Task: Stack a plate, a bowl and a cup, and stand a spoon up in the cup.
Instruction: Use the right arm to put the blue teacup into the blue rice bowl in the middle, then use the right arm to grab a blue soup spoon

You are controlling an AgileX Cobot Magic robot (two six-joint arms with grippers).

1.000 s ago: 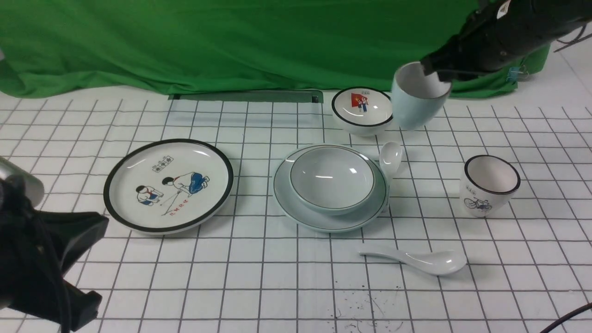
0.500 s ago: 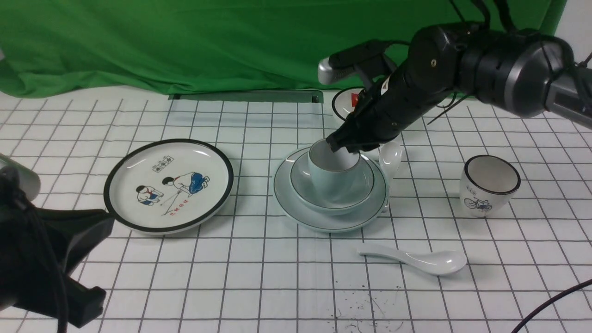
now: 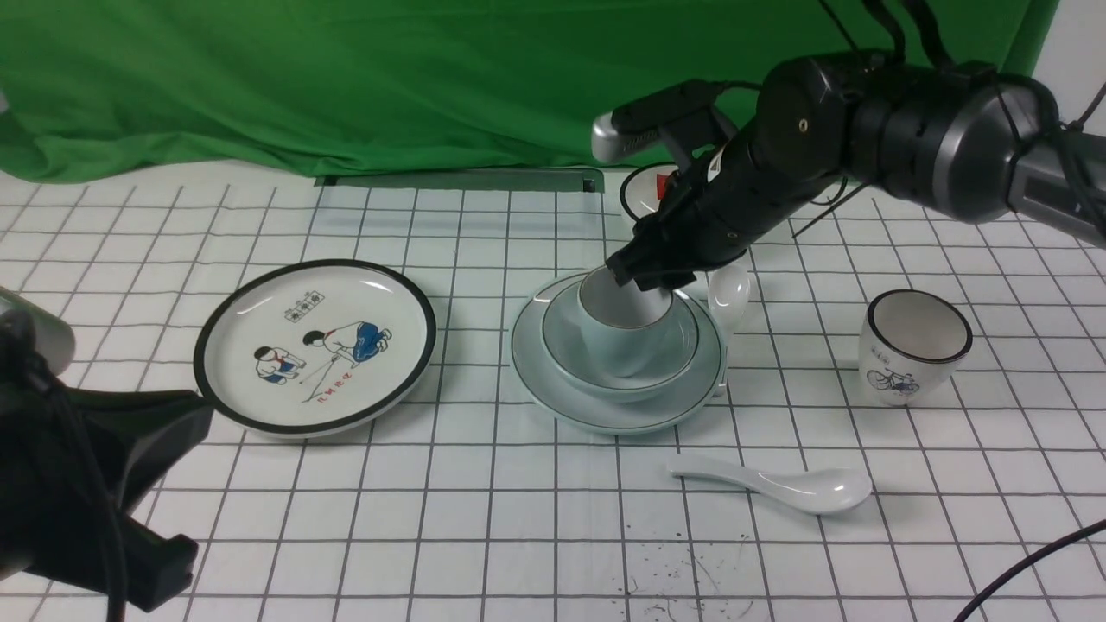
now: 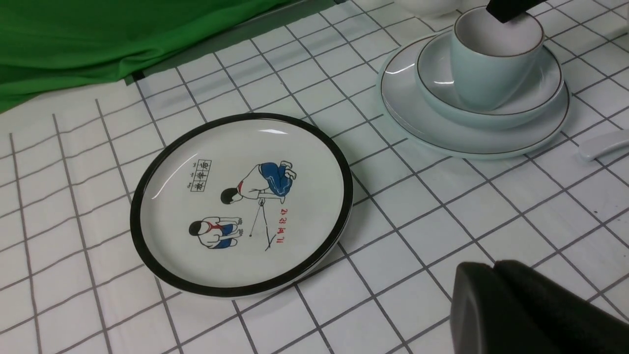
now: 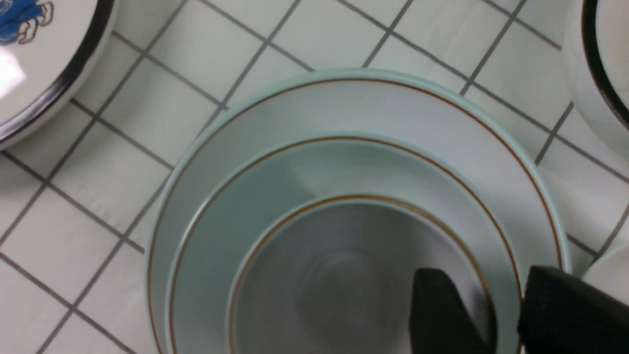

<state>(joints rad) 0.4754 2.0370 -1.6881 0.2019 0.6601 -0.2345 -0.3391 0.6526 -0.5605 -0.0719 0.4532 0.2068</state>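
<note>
The cup (image 3: pixel 624 333), aloft at upper right a second ago, is now sitting in the bowl (image 3: pixel 566 345) on the plate (image 3: pixel 529 367) at centre. The right gripper (image 3: pixel 644 276) is straddling its rim, jaws parted; the left gripper (image 4: pixel 491 275), partly cut off, is staying closed. The arm (image 3: pixel 778 173) is half hiding the picture bowl (image 3: pixel 639 192).

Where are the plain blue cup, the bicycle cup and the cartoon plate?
plain blue cup (image 3: pixel 622 350): front view, outer wall.
bicycle cup (image 3: pixel 907 367): front view, front wall.
cartoon plate (image 3: pixel 251 324): front view, bare white face.

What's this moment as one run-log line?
stack: cup in bowl on plate | right gripper: open, astride cup rim | left gripper: shut
</note>
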